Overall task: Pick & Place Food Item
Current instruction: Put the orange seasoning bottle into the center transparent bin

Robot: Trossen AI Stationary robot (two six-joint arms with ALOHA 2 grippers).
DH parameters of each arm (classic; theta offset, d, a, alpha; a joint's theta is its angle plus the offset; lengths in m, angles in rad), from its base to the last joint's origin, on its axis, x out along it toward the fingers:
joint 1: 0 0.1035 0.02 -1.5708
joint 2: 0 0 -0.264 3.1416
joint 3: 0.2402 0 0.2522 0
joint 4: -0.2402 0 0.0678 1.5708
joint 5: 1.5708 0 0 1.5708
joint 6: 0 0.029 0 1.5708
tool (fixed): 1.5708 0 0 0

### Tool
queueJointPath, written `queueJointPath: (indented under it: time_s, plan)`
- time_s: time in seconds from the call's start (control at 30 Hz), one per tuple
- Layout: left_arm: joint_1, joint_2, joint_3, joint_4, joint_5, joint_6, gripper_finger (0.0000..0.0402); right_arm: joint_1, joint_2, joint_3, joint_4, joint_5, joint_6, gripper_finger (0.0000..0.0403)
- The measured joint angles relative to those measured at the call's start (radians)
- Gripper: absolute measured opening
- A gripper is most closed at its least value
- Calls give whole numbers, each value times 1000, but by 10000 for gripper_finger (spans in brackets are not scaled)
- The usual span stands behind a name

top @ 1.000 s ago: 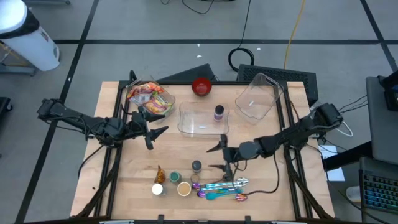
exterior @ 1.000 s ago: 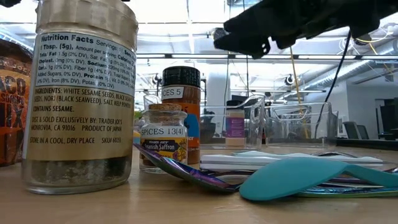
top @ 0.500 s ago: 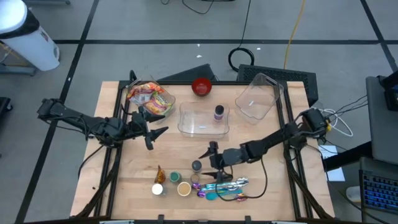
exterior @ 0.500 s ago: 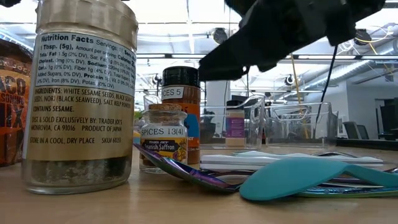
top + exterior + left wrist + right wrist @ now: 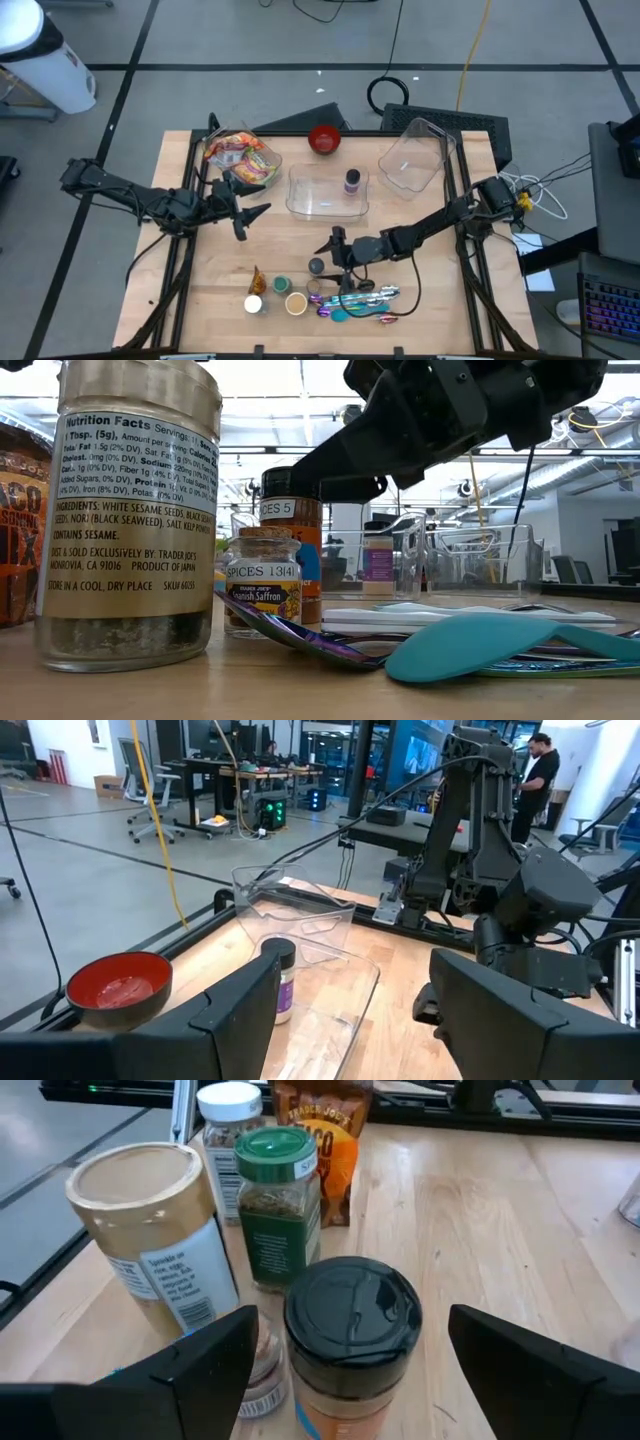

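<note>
The right gripper (image 5: 334,247) hangs over the near middle of the bench (image 5: 280,250), its fingers (image 5: 540,1370) spread apart on either side of a black-lidded spice jar (image 5: 350,1345) — not touching it, as far as the right wrist view shows. The jar stands upright in a cluster of other jars: a gold-lidded jar (image 5: 150,1240), a green-lidded jar (image 5: 275,1205), a white-lidded jar (image 5: 228,1125) and an orange packet (image 5: 325,1135) behind them. Just beside the cluster lie a teal spoon (image 5: 480,645) and other cutlery.

The left gripper (image 5: 245,212) waits above the left half of the bench, fingers apart — holding nothing. Farther back sit a clear tray (image 5: 320,195) with a small purple-labelled bottle (image 5: 352,181) in it, a red bowl (image 5: 324,139), a second clear tub (image 5: 412,160) tilted at the right, and a bowl of snack packets (image 5: 240,155).
</note>
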Motion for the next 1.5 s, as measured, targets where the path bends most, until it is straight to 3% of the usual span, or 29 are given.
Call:
queueJointPath:
  time_s: [0.4,0.5,0.73,0.93,1.5]
  plan:
    - [0,0,0,1,0,0,266,0,-9,6,-13,-11,7,318]
    - [0,0,0,1,0,0,266,-2,-23,78,-168,-59,-18,318]
    - [0,0,0,1,0,-1,266,-2,-30,364,-672,-50,-117,318]
    - [0,0,0,1,0,-6,266,-15,-30,484,-888,-50,-149,318]
    - [0,0,0,-1,0,-2,266,-15,82,493,-839,-50,-129,318]
